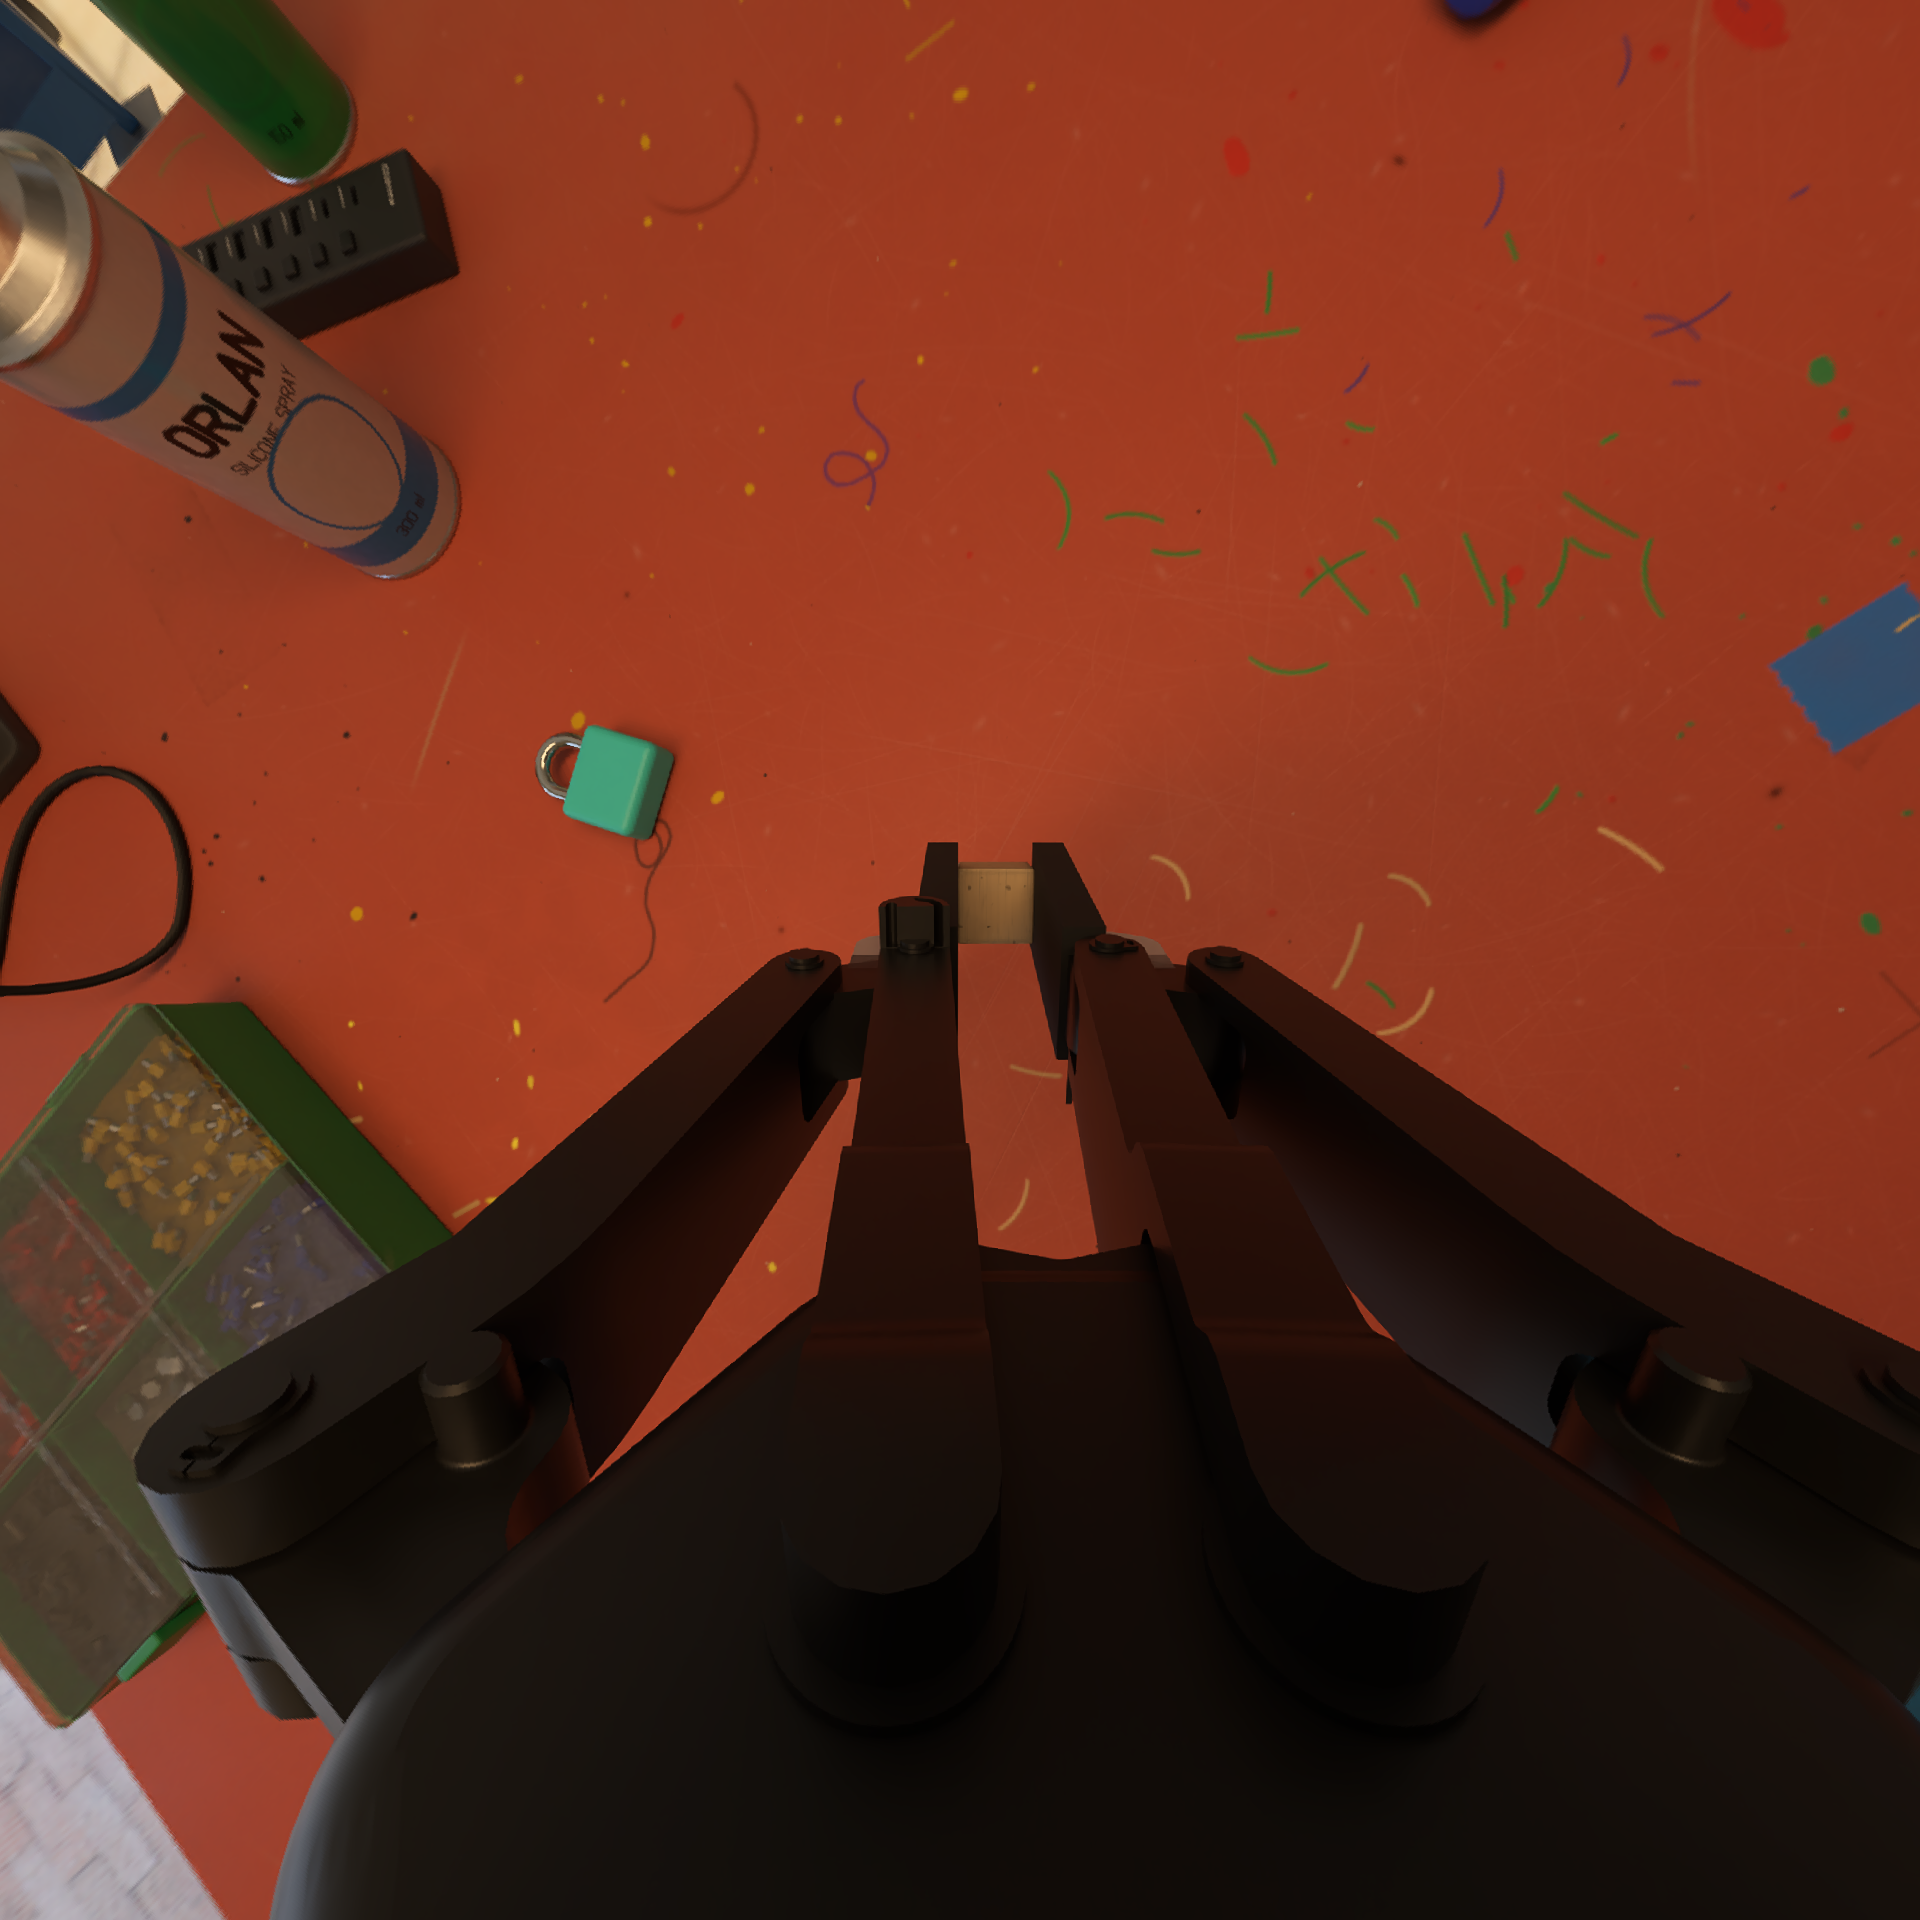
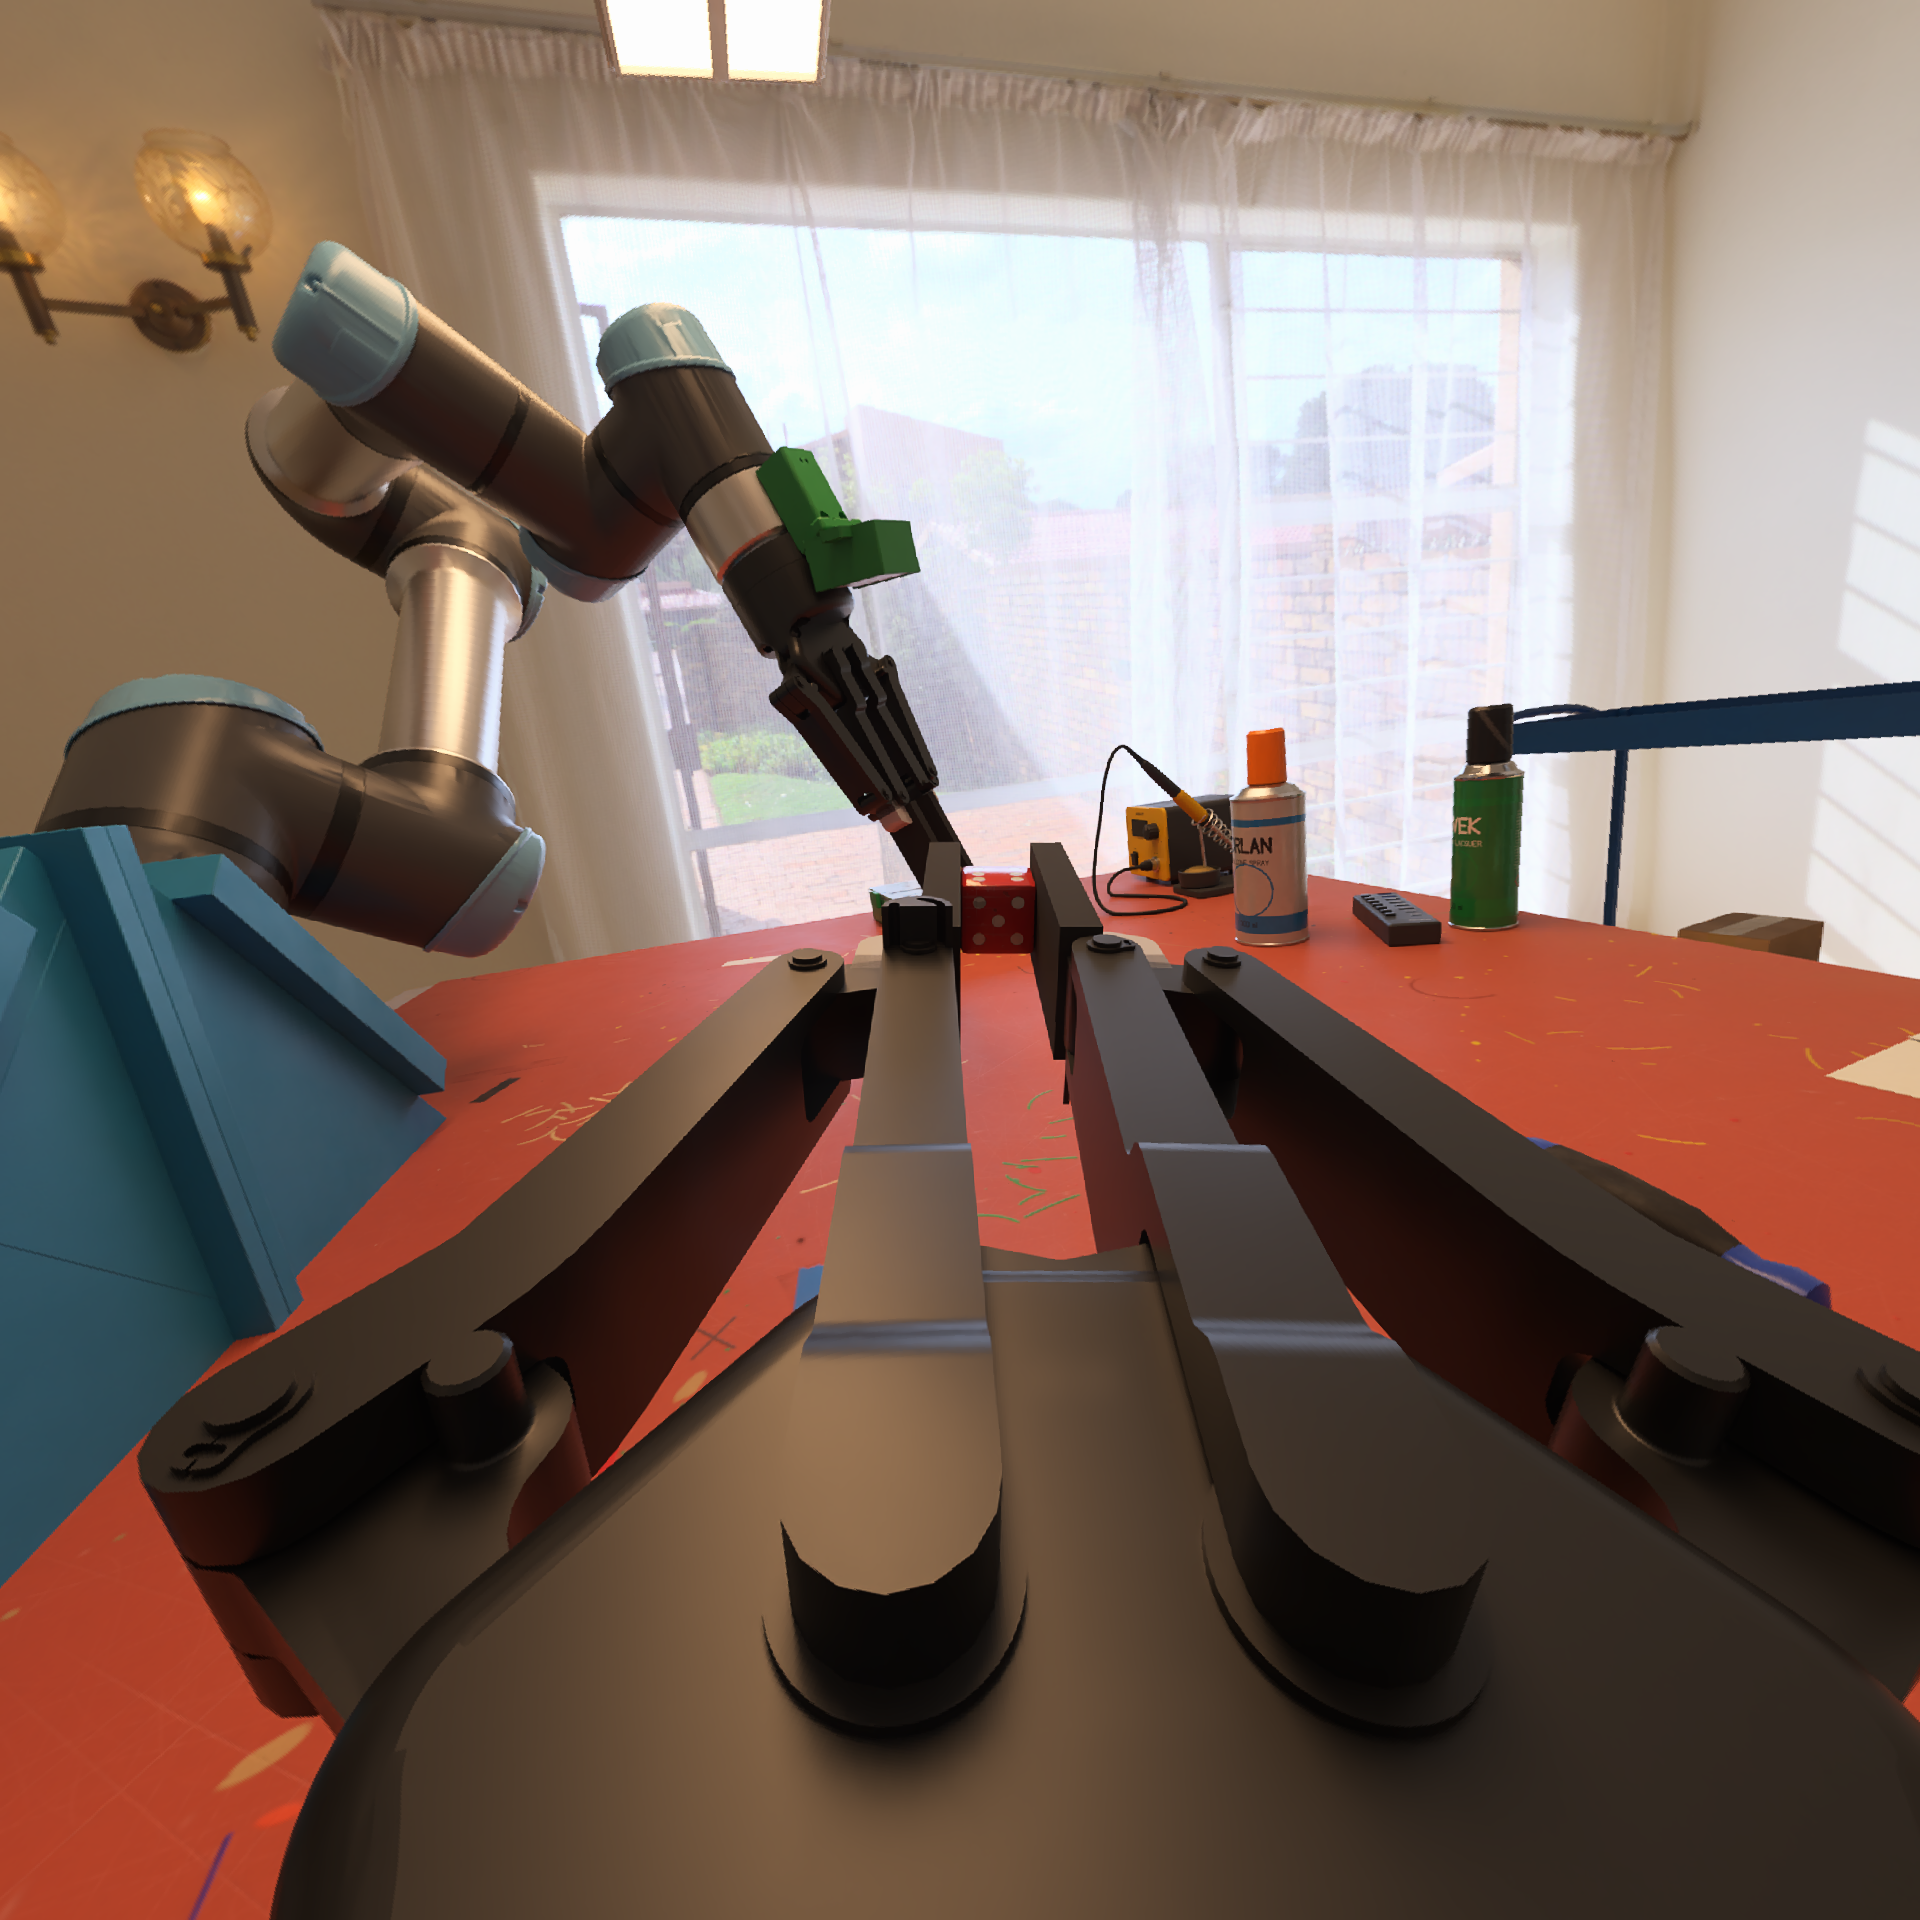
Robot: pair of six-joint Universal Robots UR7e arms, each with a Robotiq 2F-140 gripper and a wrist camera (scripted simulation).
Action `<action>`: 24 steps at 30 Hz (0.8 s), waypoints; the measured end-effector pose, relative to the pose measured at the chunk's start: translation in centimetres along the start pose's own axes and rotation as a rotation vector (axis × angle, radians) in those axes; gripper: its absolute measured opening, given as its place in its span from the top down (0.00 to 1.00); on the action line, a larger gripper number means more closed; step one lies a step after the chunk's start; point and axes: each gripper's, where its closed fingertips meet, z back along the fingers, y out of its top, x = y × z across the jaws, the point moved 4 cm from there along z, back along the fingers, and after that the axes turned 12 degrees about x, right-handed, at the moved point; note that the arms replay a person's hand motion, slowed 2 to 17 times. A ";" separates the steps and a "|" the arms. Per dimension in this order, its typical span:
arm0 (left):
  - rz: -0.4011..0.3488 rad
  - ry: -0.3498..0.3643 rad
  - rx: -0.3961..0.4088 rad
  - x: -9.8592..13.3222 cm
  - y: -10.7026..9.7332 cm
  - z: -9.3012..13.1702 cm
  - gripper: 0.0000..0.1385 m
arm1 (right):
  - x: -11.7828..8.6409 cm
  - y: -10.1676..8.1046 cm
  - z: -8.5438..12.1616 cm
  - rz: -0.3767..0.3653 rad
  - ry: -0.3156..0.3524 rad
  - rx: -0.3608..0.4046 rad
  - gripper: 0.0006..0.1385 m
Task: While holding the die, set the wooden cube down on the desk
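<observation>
In the left wrist view my left gripper is shut on a pale wooden cube, held between the fingertips over the red desk; I cannot tell whether the cube touches the desk. In the right wrist view my right gripper is shut on a red die with white dots, held above the desk. The left arm reaches down behind the die, and its gripper tip is hidden behind my right fingers.
A teal padlock, a spray can standing upright, a green can, a black slotted block, a black cable, a green parts box and blue tape are on the desk. Upright cans and a soldering station stand at the back.
</observation>
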 end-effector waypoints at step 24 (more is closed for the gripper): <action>-0.212 0.007 -0.429 -1.4 -4.4 -4.2 0.86 | 0.2 -0.2 0.2 -0.008 -0.004 -0.003 0.87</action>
